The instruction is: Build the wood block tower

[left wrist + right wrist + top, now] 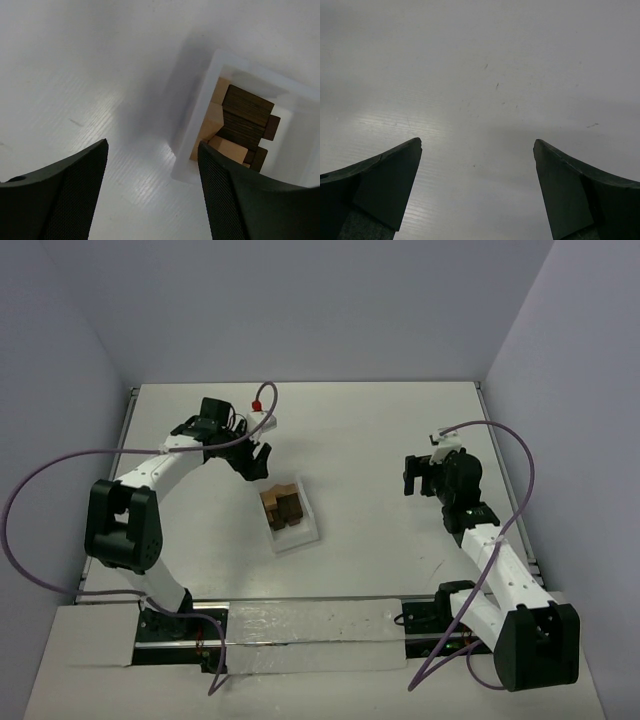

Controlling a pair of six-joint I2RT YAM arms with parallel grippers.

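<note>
Several small wooden blocks (283, 504), some light tan and some dark brown, lie piled in a white tray (303, 533) at the middle of the table. In the left wrist view the blocks (240, 125) sit inside the tray (192, 135) at the right. My left gripper (252, 461) is open and empty, hovering just left of and behind the tray; in its wrist view the left gripper (152, 150) is over bare table beside the tray's wall. My right gripper (419, 476) is open and empty over bare table at the right; its wrist view shows the right gripper (477, 145) above plain white surface.
The white table (370, 440) has raised edges at left and right. Grey walls enclose it. A strip of crinkled clear plastic (300, 625) runs along the near edge between the arm bases. Purple cables loop off both arms.
</note>
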